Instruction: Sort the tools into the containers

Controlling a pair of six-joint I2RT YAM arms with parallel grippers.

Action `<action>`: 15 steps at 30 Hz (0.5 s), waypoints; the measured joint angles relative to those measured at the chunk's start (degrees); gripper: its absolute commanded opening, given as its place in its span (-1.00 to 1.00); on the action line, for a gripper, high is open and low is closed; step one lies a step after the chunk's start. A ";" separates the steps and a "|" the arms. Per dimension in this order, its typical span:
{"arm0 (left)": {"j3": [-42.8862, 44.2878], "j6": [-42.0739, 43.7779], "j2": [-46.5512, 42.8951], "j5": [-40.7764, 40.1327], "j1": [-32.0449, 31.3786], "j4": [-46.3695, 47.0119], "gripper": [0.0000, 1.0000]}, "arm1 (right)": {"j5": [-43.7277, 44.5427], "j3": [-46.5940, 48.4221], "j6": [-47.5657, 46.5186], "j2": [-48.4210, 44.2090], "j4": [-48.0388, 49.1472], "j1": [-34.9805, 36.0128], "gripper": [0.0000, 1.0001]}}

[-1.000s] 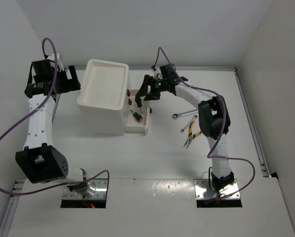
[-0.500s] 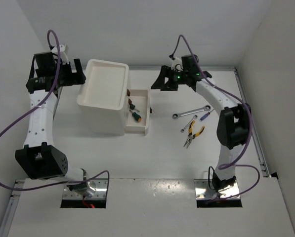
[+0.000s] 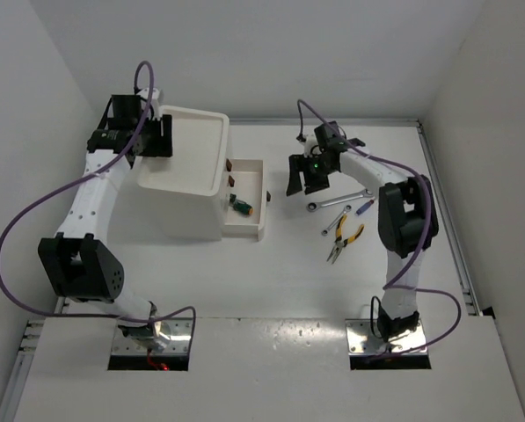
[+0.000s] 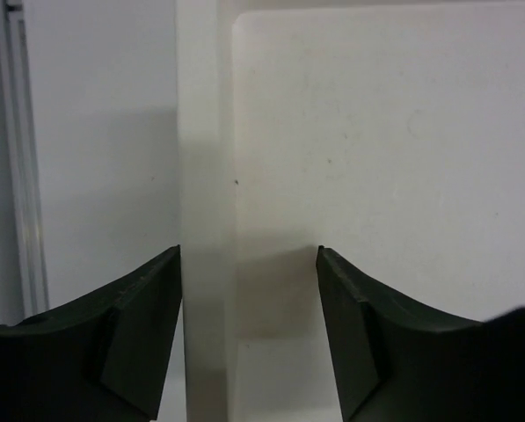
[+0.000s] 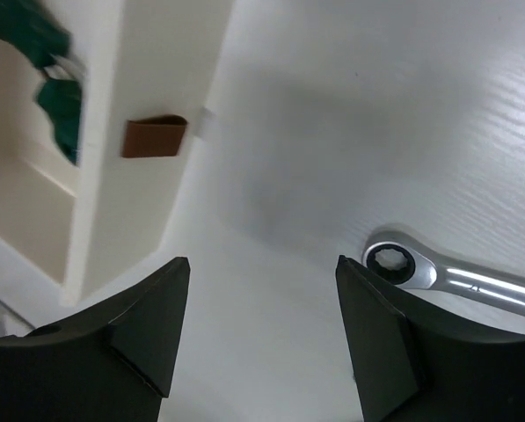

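Note:
The white box unit's top tray (image 3: 190, 148) stands at the back left, with one drawer (image 3: 244, 230) pulled out to its right. A green-handled screwdriver (image 3: 240, 207) lies in that drawer, and green handles (image 5: 58, 105) show in the right wrist view too. My left gripper (image 3: 161, 139) (image 4: 249, 251) is open, its jaws straddling the tray's left rim (image 4: 205, 176). My right gripper (image 3: 303, 183) (image 5: 263, 261) is open and empty over bare table between the drawer and a silver wrench (image 3: 337, 200) (image 5: 394, 261). A second wrench (image 3: 335, 220), yellow-handled pliers (image 3: 344, 239) and a blue-handled screwdriver (image 3: 365, 207) lie to the right.
A red-brown drawer handle (image 5: 155, 136) sticks out to the left of my right fingers. White walls close in the table at the left, back and right. A metal rail (image 3: 447, 220) runs along the right edge.
My left arm has swung right, from beside the box to over the tray's left rim. My right gripper has left the open drawer and come down low over the table beside the wrench.

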 measured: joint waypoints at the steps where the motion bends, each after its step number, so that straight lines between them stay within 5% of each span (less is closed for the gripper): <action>1: 0.07 -0.20 0.52 -0.44 -0.17 0.76 0.27 | 0.81 0.04 -0.44 0.81 -0.57 0.35 0.36; 6: 0.55 0.35 0.79 -4.96 -1.27 1.07 -0.33 | 3.65 0.04 -1.73 3.15 -1.79 2.12 0.33; 15: 0.37 -0.11 0.59 -6.01 -0.96 0.61 -0.99 | 4.59 0.79 -1.09 5.11 1.27 7.41 0.31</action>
